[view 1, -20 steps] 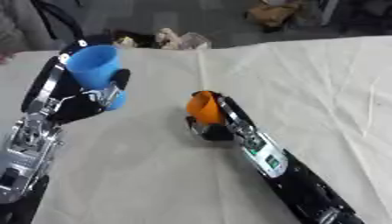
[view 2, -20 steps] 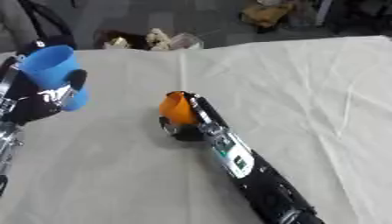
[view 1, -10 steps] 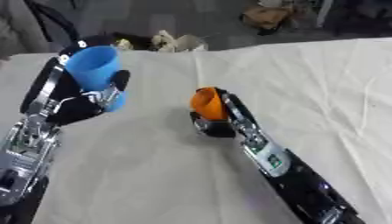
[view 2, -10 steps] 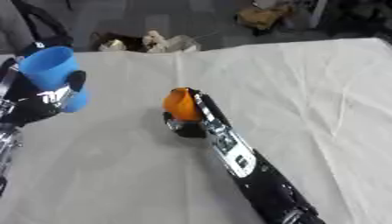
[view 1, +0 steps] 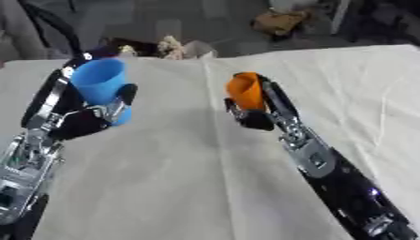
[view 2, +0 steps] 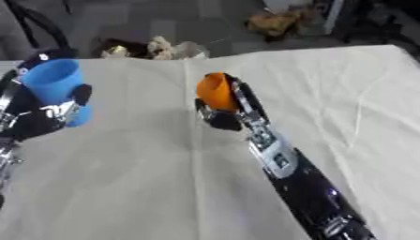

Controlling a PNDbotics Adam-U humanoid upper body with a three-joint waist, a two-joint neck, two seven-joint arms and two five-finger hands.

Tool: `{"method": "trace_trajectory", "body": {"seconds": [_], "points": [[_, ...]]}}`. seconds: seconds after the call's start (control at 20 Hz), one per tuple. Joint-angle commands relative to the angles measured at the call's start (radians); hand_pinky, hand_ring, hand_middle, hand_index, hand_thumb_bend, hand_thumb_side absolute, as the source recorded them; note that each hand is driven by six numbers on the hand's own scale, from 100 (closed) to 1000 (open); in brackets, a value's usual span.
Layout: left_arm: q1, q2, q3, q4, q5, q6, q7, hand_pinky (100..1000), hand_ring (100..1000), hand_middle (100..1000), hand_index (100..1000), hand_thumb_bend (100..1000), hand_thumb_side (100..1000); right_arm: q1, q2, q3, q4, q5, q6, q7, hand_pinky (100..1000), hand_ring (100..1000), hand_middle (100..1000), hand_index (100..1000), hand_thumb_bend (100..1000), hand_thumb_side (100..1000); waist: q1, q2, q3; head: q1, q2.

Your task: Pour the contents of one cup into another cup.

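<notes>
Above the cloth-covered table (view 1: 189, 187): our left hand (view 1: 86, 119) grips a blue cup (view 1: 100, 84) upright (receiver, we judge); our right hand (view 1: 254, 115) clasps an orange cup (view 1: 243, 90), raised for pouring.

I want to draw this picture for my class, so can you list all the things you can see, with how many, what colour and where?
blue cup: one, blue, left side, held up in the left hand
orange cup: one, orange, near the middle, held in the right hand
cloth: one, pale cream, spread over the whole table
clutter: a few brownish and pale things past the table's far edge, too unclear to name
left hand: one, black and silver, left side, fingers curled round the blue cup
right hand: one, black, centre, fingers curled round the orange cup, its arm running to the lower right
</notes>
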Motion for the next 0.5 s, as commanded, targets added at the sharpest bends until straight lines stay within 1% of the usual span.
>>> {"method": "trace_trajectory", "body": {"seconds": [0.05, 0.1, 0.2, 0.3, 0.35, 0.5], "points": [[0.005, 0.029, -0.002, 0.007, -0.022, -0.010, -0.007, 178, 441, 285, 825, 100, 275, -0.022, -0.054, -0.013, -0.067, -0.016, 0.014, 0.006, 665, 443, 370, 828, 100, 147, -0.003, -0.022, -0.004, 0.009, -0.001], [0.013, 0.032, -0.004, 0.012, -0.030, -0.014, -0.010, 177, 442, 285, 824, 100, 275, -0.024, -0.062, -0.012, -0.079, -0.018, 0.017, 0.010, 666, 443, 371, 829, 100, 145, -0.005, -0.023, -0.007, 0.010, 0.000], [0.027, 0.034, -0.010, 0.023, -0.044, -0.022, -0.014, 177, 442, 283, 825, 100, 275, -0.030, -0.078, -0.009, -0.104, -0.023, 0.025, 0.022, 667, 445, 373, 831, 100, 100, -0.008, -0.026, -0.010, 0.013, 0.001], [0.041, 0.034, -0.011, 0.029, -0.045, -0.036, -0.007, 175, 438, 280, 810, 100, 275, -0.036, -0.094, -0.004, -0.123, -0.017, 0.033, 0.043, 668, 448, 374, 834, 100, 100, -0.012, -0.029, -0.014, 0.015, 0.003], [0.052, 0.036, -0.012, 0.032, -0.045, -0.040, -0.004, 174, 440, 280, 789, 100, 275, -0.039, -0.099, -0.006, -0.130, -0.019, 0.037, 0.047, 668, 448, 375, 833, 100, 116, -0.014, -0.030, -0.016, 0.015, 0.003], [0.078, 0.043, -0.020, 0.048, -0.059, -0.047, -0.013, 177, 449, 285, 785, 100, 285, -0.046, -0.115, -0.007, -0.149, -0.024, 0.044, 0.055, 668, 449, 376, 835, 100, 114, -0.019, -0.034, -0.018, 0.017, 0.005]]}}
